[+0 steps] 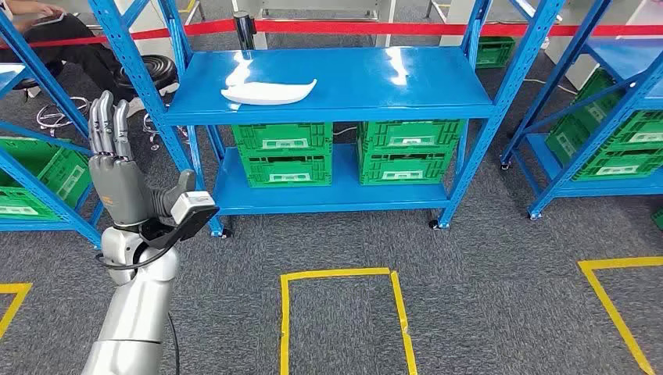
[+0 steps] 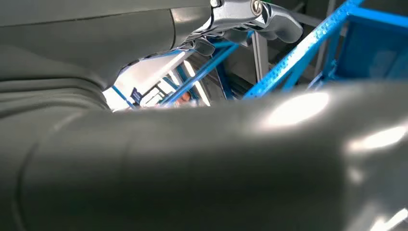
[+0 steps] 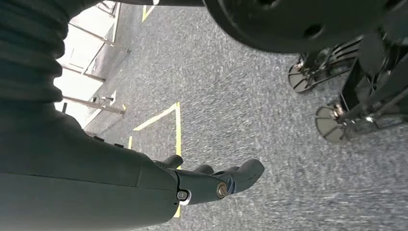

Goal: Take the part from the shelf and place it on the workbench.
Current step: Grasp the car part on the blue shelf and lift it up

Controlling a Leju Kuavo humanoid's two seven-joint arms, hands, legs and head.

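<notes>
The part (image 1: 270, 92) is a white curved piece lying on the top board of the blue shelf (image 1: 406, 82), toward its left side. My left hand (image 1: 116, 168) is raised in front of the shelf's left post, lower and to the left of the part, fingers straight and apart, holding nothing. In the left wrist view its thumb (image 2: 250, 159) covers most of the picture and the fingers (image 2: 255, 14) stretch out past it. My right hand (image 3: 207, 185) hangs over the carpet with its fingers extended and nothing in them.
Green crates (image 1: 281, 152) stand on the shelf's lower board. More blue shelving with green crates stands at the left (image 1: 39, 176) and right (image 1: 618, 133). Yellow tape squares (image 1: 344, 312) mark the grey carpet. A seated person (image 1: 55, 35) is at the far left, behind red tape (image 1: 438, 28).
</notes>
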